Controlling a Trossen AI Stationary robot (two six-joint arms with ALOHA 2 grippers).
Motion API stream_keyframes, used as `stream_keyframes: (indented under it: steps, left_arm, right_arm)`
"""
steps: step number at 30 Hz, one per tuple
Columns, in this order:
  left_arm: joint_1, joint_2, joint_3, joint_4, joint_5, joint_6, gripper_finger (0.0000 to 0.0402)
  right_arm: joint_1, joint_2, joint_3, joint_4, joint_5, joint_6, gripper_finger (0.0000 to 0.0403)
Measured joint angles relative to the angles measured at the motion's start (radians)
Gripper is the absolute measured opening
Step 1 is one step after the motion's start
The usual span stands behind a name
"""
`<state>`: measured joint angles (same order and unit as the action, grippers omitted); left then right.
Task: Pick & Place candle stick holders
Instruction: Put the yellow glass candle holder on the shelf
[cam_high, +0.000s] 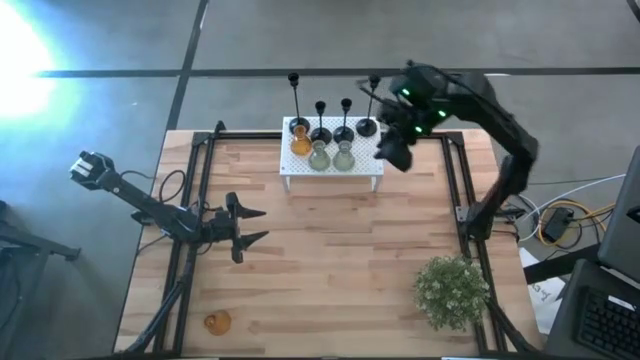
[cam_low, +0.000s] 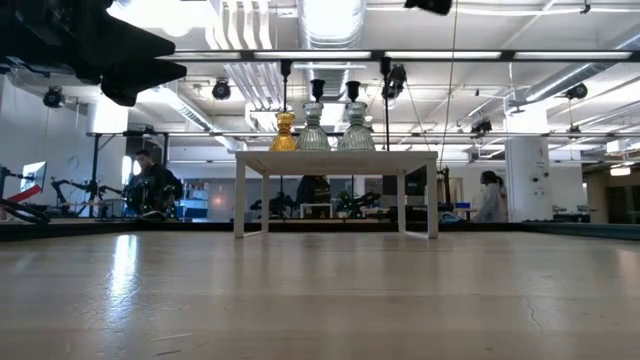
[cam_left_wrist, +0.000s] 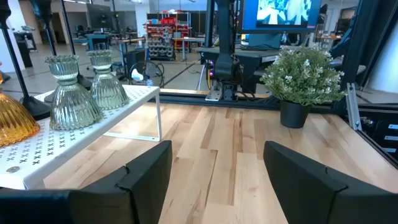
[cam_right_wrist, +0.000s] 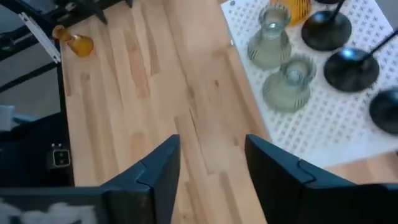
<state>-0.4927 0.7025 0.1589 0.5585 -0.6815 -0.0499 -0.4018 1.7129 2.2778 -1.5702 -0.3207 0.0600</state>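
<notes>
The white perforated rack (cam_high: 330, 168) stands at the table's far middle. On it stand four black holders (cam_high: 343, 131) in a far row. In front of them stand one amber glass holder (cam_high: 300, 143) and two pale green glass holders (cam_high: 319, 155), (cam_high: 343, 155). A second amber holder (cam_high: 218, 322) stands on the table near the front left corner. My left gripper (cam_high: 255, 225) is open and empty over the table's left middle. My right gripper (cam_high: 393, 152) is open and empty, raised beside the rack's right end. The right wrist view shows the green holders (cam_right_wrist: 289, 84) and the far amber one (cam_right_wrist: 79, 43).
A bushy green plant in a dark pot (cam_high: 452, 290) stands at the table's front right. Bare wood lies between the rack and the front edge. Black frame rails (cam_high: 196, 200) run along the table's left and right sides. People show in the room behind (cam_low: 490, 195).
</notes>
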Motion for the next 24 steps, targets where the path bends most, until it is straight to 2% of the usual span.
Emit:
stream_keyframes:
  steps: [4,11,18,21,24]
  left_arm:
    - [0.000,0.000,0.000,0.001,0.002,-0.011,0.0259]
    - [0.000,0.000,0.000,0.001,0.016,-0.026,0.0259]
    - [0.000,-0.006,0.000,-0.018,0.053,-0.031,0.0259]
    - [-0.002,-0.037,0.038,-0.137,0.141,-0.055,0.0258]
    - [-0.002,-0.079,0.141,-0.416,0.251,-0.178,0.0252]
  right_arm:
    - [0.091,-0.102,-0.113,0.008,0.039,0.024,0.0136]
    - [0.252,-0.242,-0.391,0.125,0.062,0.042,0.0070]
    - [0.319,-0.366,-0.645,0.234,0.061,0.069,0.0020]
    - [0.322,-0.422,-0.735,0.300,0.061,0.100,0.0010]
    - [0.321,-0.464,-0.809,0.343,0.060,0.116,0.0009]
